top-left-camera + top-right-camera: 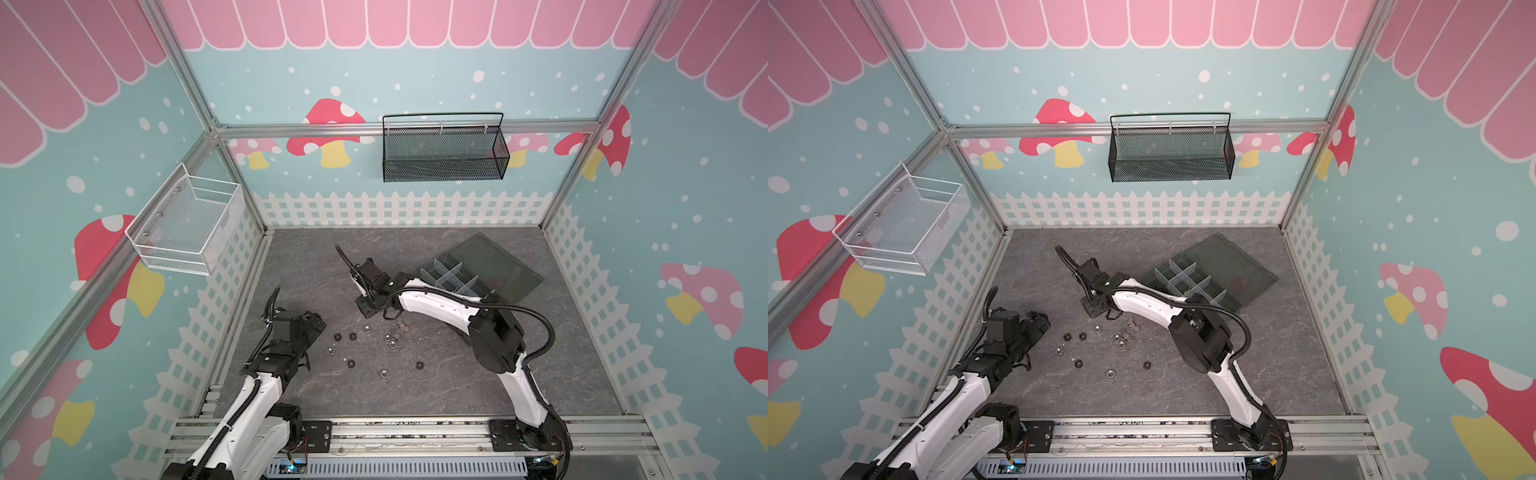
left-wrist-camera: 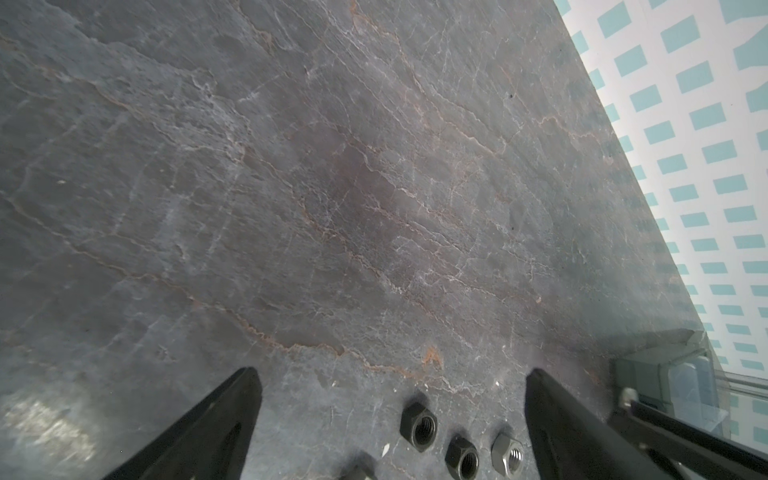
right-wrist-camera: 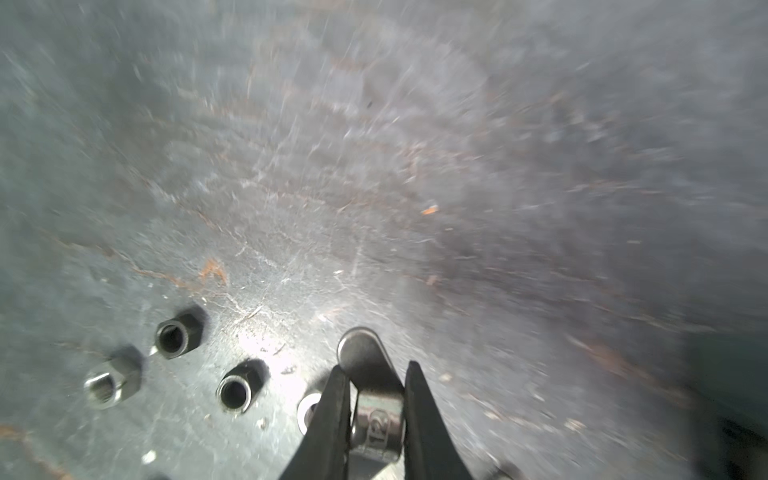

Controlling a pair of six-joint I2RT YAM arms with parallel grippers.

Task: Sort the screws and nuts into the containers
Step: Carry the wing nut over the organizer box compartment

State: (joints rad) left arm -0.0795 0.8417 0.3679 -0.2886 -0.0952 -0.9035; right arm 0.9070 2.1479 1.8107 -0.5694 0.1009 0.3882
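Several black and silver nuts point(image 1: 353, 336) lie scattered on the grey stone table in both top views. My right gripper point(image 1: 366, 309) hangs just behind them, left of the containers point(image 1: 442, 272), a dark organizer with clear dividers and its lid laid back. In the right wrist view the gripper point(image 3: 378, 368) is shut on a shiny silver piece point(image 3: 378, 415), seemingly a screw with its head towards the camera. Black nuts point(image 3: 178, 332) lie beside it. My left gripper point(image 2: 392, 386) stands open low over the table, with two black nuts point(image 2: 419, 426) and a silver nut point(image 2: 508, 453) lying to its right.
A black mesh basket point(image 1: 444, 151) hangs on the back wall and a white wire basket point(image 1: 189, 226) on the left wall. A small winged metal piece point(image 1: 401, 326) lies near the right arm. An aluminium rail point(image 1: 415, 432) runs along the front edge.
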